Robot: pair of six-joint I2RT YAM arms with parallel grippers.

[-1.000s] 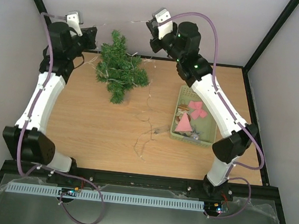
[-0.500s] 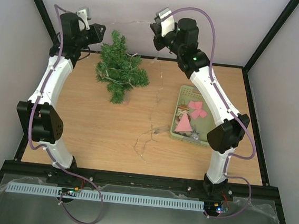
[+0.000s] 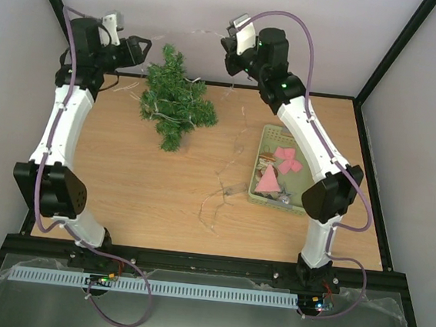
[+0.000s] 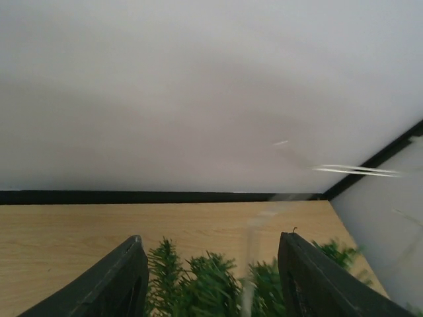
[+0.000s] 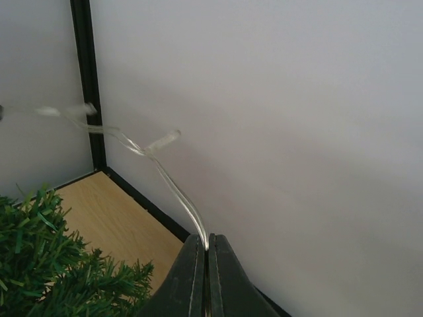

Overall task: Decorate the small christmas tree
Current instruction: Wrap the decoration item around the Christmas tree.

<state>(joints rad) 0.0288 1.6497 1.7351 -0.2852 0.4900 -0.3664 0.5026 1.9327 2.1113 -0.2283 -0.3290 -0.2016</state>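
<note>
The small christmas tree [image 3: 174, 101] sits at the far left-centre of the bench [image 3: 138, 187], between the two raised arms. Its dark green branches are bushy, and pale loops of a thin clear wire [image 5: 173, 188] lie across them. From above I cannot tell whether the tree stands fully upright.

The left pincer [image 4: 210, 239] hangs high just left of the tree's far end. Its fingers [image 4: 125, 277] are spread wide apart. In the left wrist view the tree tops show below them, and a blurred strand of the wire passes through the gap and seems to touch neither finger.

The right pincer [image 5: 206, 239] is up near the far wall, right of the tree. It is pressed together, pinching the wire at its tips. From there the strand arcs up and away to the left.

In the top view more of the wire trails down from the right arm to a loose tangle near the middle of the bench. A pale green basket [image 3: 265, 141] rests on the right side of the bench, beside the right arm. It holds a pink bow [image 3: 286, 158] and other small ornaments.
</note>
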